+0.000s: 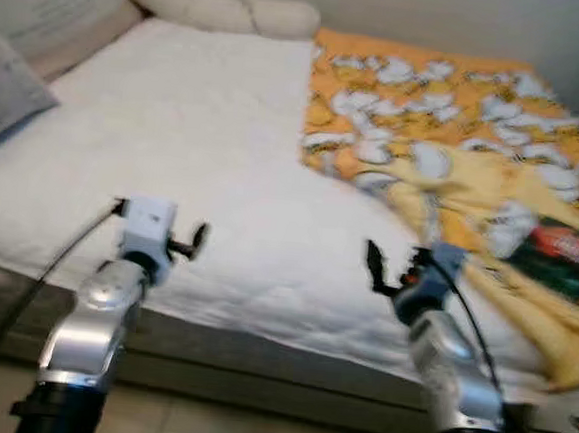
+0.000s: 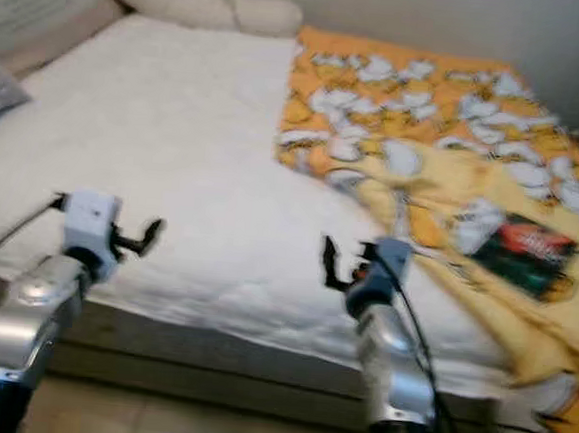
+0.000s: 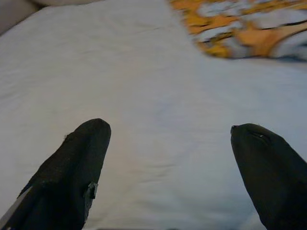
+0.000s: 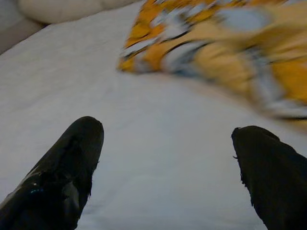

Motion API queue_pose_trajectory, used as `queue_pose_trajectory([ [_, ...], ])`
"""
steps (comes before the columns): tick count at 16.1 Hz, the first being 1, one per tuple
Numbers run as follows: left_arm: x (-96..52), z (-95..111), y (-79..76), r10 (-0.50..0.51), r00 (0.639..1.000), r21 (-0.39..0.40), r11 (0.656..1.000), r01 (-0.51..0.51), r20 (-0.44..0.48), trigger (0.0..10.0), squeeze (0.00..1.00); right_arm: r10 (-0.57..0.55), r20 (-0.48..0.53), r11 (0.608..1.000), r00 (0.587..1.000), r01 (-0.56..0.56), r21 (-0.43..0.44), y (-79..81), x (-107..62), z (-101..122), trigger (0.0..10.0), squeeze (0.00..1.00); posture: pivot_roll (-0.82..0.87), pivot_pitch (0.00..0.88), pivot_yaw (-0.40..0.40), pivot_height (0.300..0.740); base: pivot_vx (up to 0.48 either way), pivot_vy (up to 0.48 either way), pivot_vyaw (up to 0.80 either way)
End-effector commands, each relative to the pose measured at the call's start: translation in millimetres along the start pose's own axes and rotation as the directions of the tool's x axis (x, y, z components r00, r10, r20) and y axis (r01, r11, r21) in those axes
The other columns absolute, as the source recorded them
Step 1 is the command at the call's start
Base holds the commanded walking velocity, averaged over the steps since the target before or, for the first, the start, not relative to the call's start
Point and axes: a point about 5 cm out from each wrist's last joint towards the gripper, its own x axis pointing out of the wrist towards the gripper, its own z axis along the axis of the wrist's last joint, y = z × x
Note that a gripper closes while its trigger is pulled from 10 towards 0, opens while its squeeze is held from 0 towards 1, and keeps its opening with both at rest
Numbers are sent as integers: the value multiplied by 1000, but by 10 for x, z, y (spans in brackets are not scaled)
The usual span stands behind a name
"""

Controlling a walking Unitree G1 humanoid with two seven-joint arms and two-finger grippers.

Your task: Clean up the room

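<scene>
A bed with a white sheet (image 1: 195, 139) lies before me. An orange and yellow blanket (image 1: 448, 119) with a white pattern lies crumpled over its right half. On the blanket near the right edge rests a dark green and red packet (image 1: 557, 260). My left gripper (image 1: 195, 241) hovers over the bed's near edge on the left, open, with nothing between its fingers (image 3: 81, 167). My right gripper (image 1: 374, 268) is held over the near edge further right, a little short of the blanket, also open and empty, its fingers (image 4: 72, 163) spread wide. The picture is blurred.
A cream bolster (image 1: 216, 8) lies along the head of the bed. A printed cushion (image 1: 56, 3) and a grey pillow (image 1: 4, 89) sit at the far left. The dark bed frame (image 1: 258, 360) runs below the mattress, with pale floor under it.
</scene>
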Motion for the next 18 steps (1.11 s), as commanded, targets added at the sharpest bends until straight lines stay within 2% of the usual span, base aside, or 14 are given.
queue_pose_trajectory([
  [1, 3, 28, 63, 20, 1000, 8, 1000, -20, 3, 10000, 1000, 16, 24, 1000, 1000, -17, 13, 52, 14, 45, 10000, 1000, 21, 0, -14, 740, 0, -480, 587],
  [5, 1, 11, 16, 13, 1000, -3, 1000, -13, 4, 10000, 1000, 3, 31, 1000, 1000, -2, -4, -3, 16, 61, 10000, 1000, 15, 0, -14, 740, 0, -480, 670],
  [9, 1, 11, 15, 12, 1000, -3, 1000, -12, 7, 10000, 1000, 12, 29, 1000, 999, -11, -13, -2, 18, 59, 10000, 1000, 16, 0, -16, 740, 0, -480, 0],
  [18, 5, 15, -7, -1, 1000, 3, 1000, 1, 10, 10000, 1000, 25, 21, 999, 999, -24, -31, 14, 25, 45, 10000, 1000, 18, 0, -16, 740, 0, -475, 796],
])
